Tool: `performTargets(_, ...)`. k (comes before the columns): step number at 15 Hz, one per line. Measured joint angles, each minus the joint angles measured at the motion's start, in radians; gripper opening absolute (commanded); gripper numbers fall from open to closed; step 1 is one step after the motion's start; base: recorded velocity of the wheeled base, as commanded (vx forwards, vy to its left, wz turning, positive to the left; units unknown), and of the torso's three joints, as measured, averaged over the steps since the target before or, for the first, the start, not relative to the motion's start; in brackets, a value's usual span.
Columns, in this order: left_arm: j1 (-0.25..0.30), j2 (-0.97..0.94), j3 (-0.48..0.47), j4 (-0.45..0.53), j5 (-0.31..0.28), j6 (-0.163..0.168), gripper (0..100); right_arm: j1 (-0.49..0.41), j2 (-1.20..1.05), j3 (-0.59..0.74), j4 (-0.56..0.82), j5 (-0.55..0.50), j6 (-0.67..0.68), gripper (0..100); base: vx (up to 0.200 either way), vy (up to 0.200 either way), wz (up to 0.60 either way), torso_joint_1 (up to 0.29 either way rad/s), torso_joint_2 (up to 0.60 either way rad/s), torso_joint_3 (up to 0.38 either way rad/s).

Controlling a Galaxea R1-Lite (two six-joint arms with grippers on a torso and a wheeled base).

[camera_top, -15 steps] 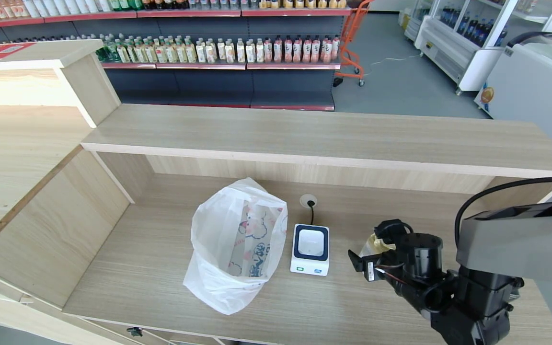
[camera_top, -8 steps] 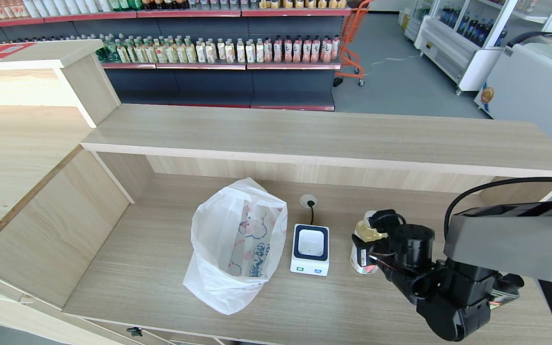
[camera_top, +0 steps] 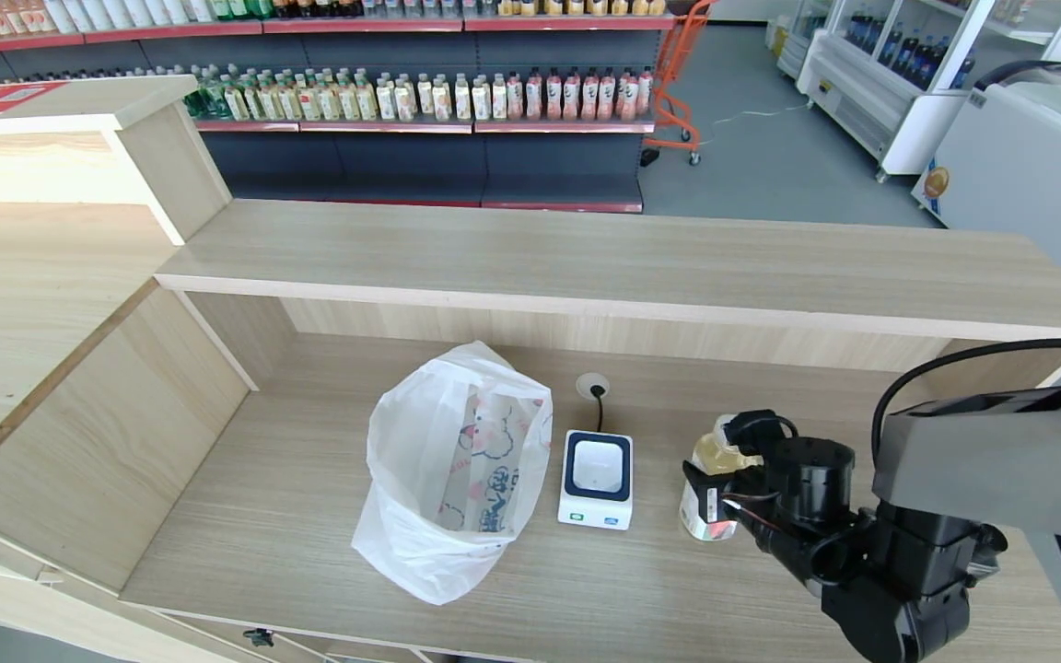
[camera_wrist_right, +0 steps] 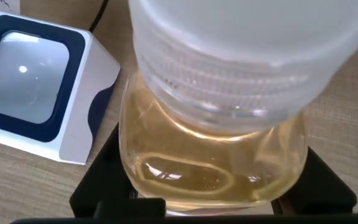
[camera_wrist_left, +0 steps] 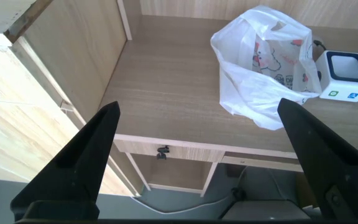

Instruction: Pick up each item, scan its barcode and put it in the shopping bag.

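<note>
Your right arm lies low over the right part of the counter [camera_top: 309, 516]. Its forearm runs to the left, and the right gripper [camera_top: 713, 485] is tilted downward at its end. The gripper is closed around the bottle [camera_top: 705, 517]. In the right wrist view you see one black finger [camera_wrist_right: 98, 186] on each side of the body, and both touch it. The bottle is upright, with yellow liquid, a white cap on top and a label low down. Its base is at the counter surface or just above it; I cannot tell which. It stands just beside the scanner [camera_top: 597, 479], on the scanner's right. The bag [camera_top: 420, 460] is on the scanner's other side, open, with a printed pack inside.

Your left gripper [camera_wrist_left: 199, 104] hangs above the near edge of the counter, well apart from the bag. Its fingers are spread wide and hold nothing.
</note>
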Motion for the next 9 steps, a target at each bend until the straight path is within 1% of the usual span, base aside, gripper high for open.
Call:
performTargets(1, 0.000, 0.000, 0.000, 0.000, 0.000, 0.000, 100, -0.015, -0.035, 0.014, 0.034, 0.044, 0.028, 0, 0.000, 0.000, 0.00, 0.000, 0.00, 0.000)
performTargets(3, 0.000, 0.000, 0.000, 0.000, 0.000, 0.000, 100, -0.062, -0.149, 0.015, 0.192, 0.172, 0.078, 0, 0.000, 0.000, 0.00, 0.000, 0.00, 0.000)
performTargets(4, 0.000, 0.000, 0.000, 0.000, 0.000, 0.000, 100, -0.093, -0.238, 0.000, 0.315, 0.296, 0.107, 0, 0.000, 0.000, 0.00, 0.000, 0.00, 0.000)
performTargets(5, 0.000, 0.000, 0.000, 0.000, 0.000, 0.000, 100, -0.133, -0.336, -0.024, 0.440, 0.473, 0.134, 0, 0.000, 0.000, 0.00, 0.000, 0.00, 0.000)
performTargets(6, 0.000, 0.000, 0.000, 0.000, 0.000, 0.000, 100, -0.174, -0.416, -0.048, 0.529, 0.668, 0.153, 0, 0.000, 0.000, 0.00, 0.000, 0.00, 0.000)
performTargets(7, 0.000, 0.000, 0.000, 0.000, 0.000, 0.000, 100, -0.219, -0.495, -0.074, 0.603, 0.896, 0.177, 0, 0.000, 0.000, 0.00, 0.000, 0.00, 0.000)
performTargets(8, 0.000, 0.000, 0.000, 0.000, 0.000, 0.000, 100, -0.252, -0.567, -0.091, 0.647, 1.044, 0.200, 0, 0.000, 0.000, 0.00, 0.000, 0.00, 0.000)
performTargets(9, 0.000, 0.000, 0.000, 0.000, 0.000, 0.000, 100, -0.278, -0.646, -0.101, 0.682, 1.149, 0.232, 0, 0.000, 0.000, 0.00, 0.000, 0.00, 0.000)
